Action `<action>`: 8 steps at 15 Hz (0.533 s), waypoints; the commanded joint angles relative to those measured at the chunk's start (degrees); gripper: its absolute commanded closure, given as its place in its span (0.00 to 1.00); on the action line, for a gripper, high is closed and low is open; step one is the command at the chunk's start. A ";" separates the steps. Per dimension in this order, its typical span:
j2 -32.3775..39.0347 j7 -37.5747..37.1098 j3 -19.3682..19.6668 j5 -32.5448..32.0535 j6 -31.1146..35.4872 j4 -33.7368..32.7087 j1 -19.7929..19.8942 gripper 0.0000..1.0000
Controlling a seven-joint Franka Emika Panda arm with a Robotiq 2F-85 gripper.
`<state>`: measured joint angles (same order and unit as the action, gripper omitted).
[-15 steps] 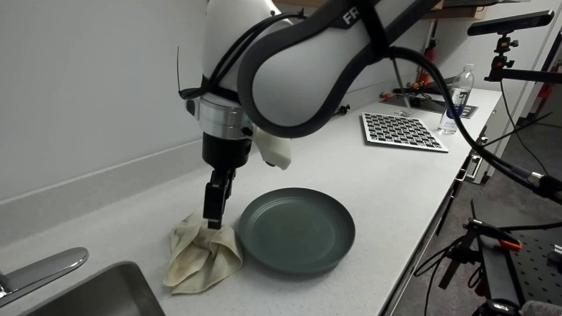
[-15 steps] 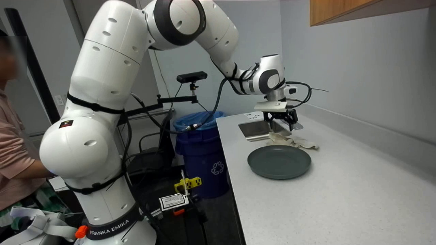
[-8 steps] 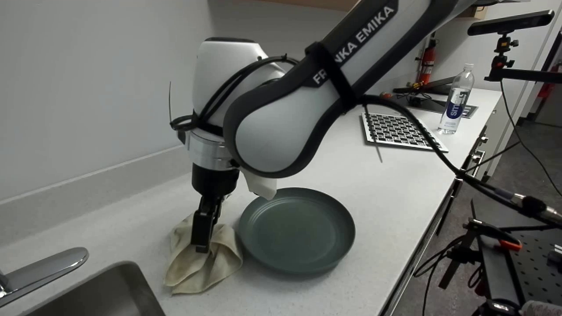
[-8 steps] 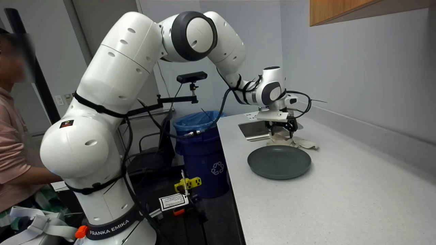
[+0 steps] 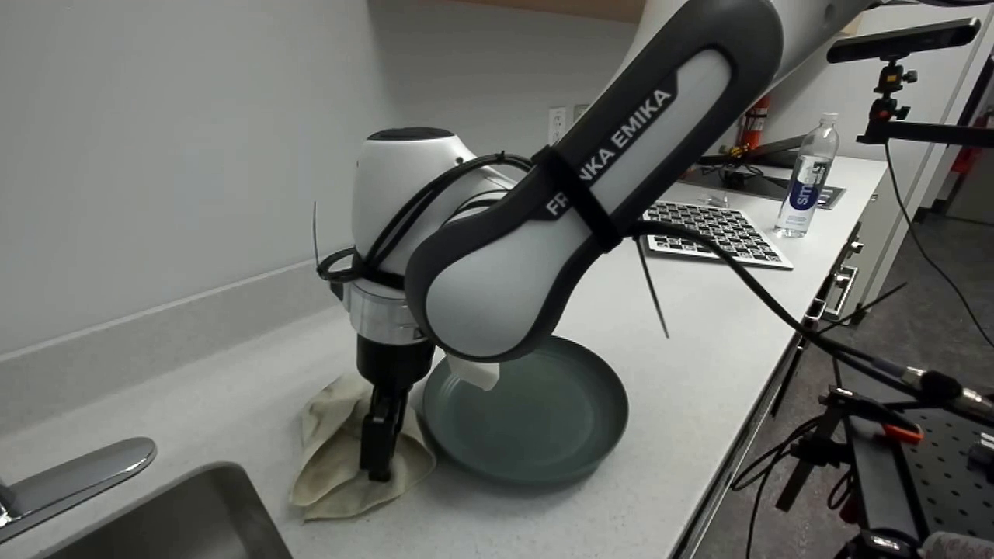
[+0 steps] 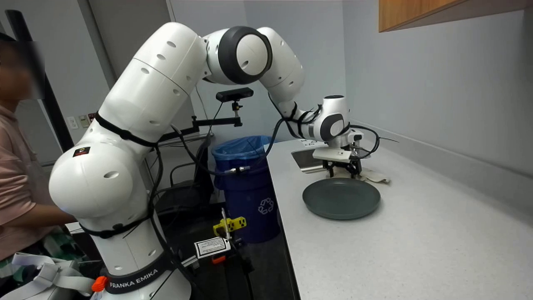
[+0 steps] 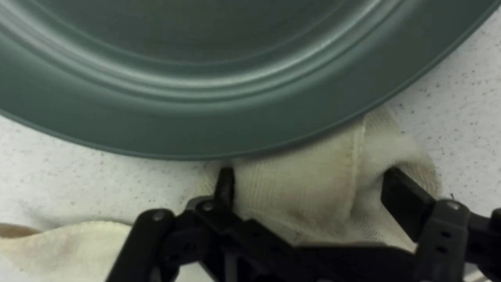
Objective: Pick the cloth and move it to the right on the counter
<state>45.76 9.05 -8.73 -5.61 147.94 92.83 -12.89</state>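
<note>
Cloth (image 7: 297, 188) is matt ribbed fabric, plate (image 5: 536, 419) smooth with a satin sheen, counter (image 5: 699, 373) smooth speckled stone-look, sink (image 5: 198, 512) dull metal, faucet (image 5: 89, 476) polished metal, claw (image 7: 309, 173) mostly matt (metal or plastic, can't tell), arm shell (image 6: 106, 179) glossy, cabinet (image 6: 402, 11) wood-look, bottle (image 5: 808, 182) clear plastic.

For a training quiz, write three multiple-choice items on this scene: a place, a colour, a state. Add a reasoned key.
1. Where does the cloth lie?
A. In the sink
B. On the counter beside the plate
C. On the plate

2. What colour is the plate?
A. Red
B. Yellow
C. Dark green

3. How is the gripper?
A. Open
B. Shut
C. Clamping the plate

1 B: both exterior views show this.
2 C: every view shows it.
3 A: the wrist view shows its fingers apart.
</note>
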 commanded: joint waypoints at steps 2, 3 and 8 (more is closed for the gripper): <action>0.47 0.77 -0.41 -0.07 0.25 -1.41 0.88 0.45; 0.29 0.62 -0.34 -0.06 0.27 -1.26 0.94 0.52; -1.97 0.89 -1.25 0.38 1.31 -0.05 1.26 0.89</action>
<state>45.51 9.05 -8.71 -5.61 147.95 92.01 -12.32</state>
